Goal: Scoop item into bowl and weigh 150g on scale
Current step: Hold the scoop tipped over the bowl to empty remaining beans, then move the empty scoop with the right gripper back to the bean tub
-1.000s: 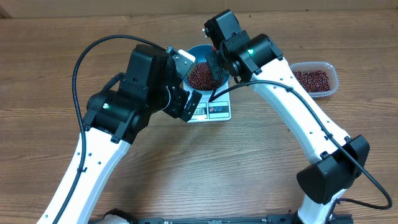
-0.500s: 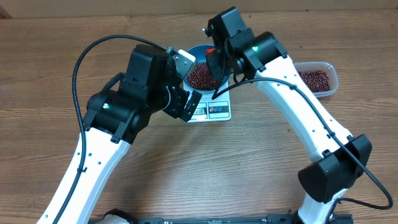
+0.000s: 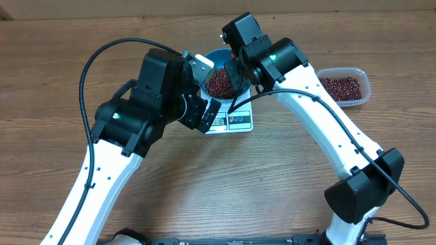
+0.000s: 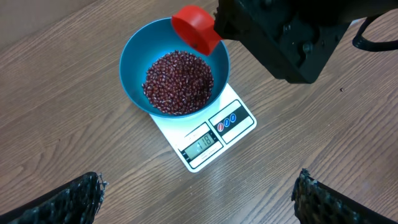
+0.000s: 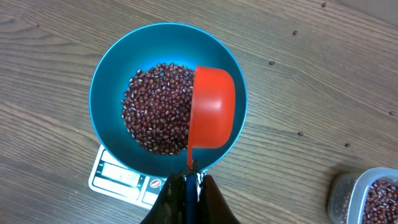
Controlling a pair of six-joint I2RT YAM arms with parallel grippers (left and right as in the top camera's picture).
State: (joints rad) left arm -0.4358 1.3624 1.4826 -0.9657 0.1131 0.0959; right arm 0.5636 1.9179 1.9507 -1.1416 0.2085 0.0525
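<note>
Your right tool (image 5: 189, 182) clamped on the handle of the red scoop (image 5: 211, 106), scoop over the blue bowl (image 5: 107, 74), beans (image 5: 155, 115) heaped inside (bowl sits on the white scale (image 4: 233, 118)), your left tool (image 4: 199, 198) spread wide above the tabletop (image 4: 74, 143).

We see a brown wood-grain counter (image 3: 204, 184), its grain running left to right. Directly on it, toward the far middle, lies the small white scale (image 4: 219, 133), with its display and label panel along the edge nearest the robot. Well apart to the right, a clear plastic container (image 3: 368, 87) sits on the bare wood. A few stray beans (image 5: 272, 63) lie loose on the counter between the two.
</note>
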